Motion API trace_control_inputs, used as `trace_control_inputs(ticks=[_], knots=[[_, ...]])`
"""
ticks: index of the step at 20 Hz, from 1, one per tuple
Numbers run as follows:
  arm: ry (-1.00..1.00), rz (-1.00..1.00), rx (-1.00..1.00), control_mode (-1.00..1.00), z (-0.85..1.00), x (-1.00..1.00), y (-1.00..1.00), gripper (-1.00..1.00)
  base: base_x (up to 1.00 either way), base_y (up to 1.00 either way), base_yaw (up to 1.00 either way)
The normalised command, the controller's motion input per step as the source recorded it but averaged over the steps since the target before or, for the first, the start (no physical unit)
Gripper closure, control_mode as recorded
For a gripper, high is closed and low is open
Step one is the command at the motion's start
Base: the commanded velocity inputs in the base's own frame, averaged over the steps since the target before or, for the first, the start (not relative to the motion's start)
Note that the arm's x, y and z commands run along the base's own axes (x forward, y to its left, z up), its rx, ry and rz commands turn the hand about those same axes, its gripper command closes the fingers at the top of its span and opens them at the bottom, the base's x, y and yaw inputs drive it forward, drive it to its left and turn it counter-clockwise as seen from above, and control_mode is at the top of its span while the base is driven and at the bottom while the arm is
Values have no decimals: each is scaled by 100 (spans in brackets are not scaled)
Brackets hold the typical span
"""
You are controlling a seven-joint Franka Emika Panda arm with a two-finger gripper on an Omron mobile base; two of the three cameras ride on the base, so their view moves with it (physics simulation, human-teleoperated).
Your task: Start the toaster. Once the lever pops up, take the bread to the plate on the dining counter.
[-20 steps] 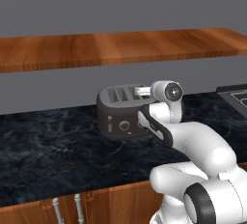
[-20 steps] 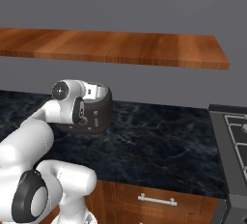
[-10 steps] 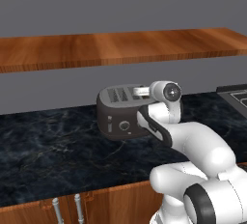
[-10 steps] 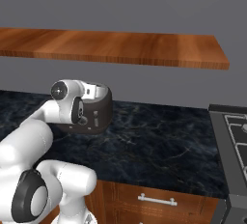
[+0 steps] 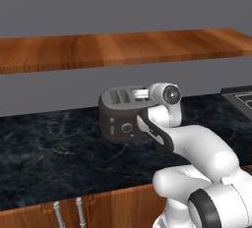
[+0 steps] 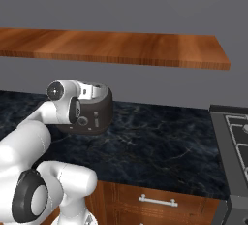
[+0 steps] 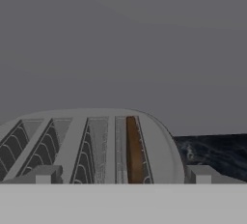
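The dark grey toaster [image 5: 120,121] stands on the black-topped counter against the grey wall, also seen as the toaster [image 6: 94,115]. In the hand view I look across the toaster [image 7: 159,146] top. A thin brown slice of bread [image 7: 134,155] stands in its rightmost slot. My gripper [image 7: 123,175] hovers just above the toaster's top, open wide, with nothing between its fingertips [image 7: 43,175]. From the base, the hand [image 5: 140,93] reaches over the toaster's right end. The plate and the dining counter are out of view.
A long wooden shelf [image 5: 123,47] hangs on the wall above the toaster. A stove [image 6: 235,136] sits at the right end of the counter [image 6: 160,146]. Below the counter are wood cabinet fronts with silver handles [image 6: 156,200].
The wrist has edged slightly to the left over the toaster. The jaws stay open and the toaster has not moved.
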Motion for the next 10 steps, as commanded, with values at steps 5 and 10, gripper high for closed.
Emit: trace_control_inputs(ticks=[5, 10], knots=[[0, 0, 0, -100, -1, 0, -7, -100, 0, 0, 0], [0, 0, 5, -100, -4, 0, -39, -100, 0, 0, 0]])
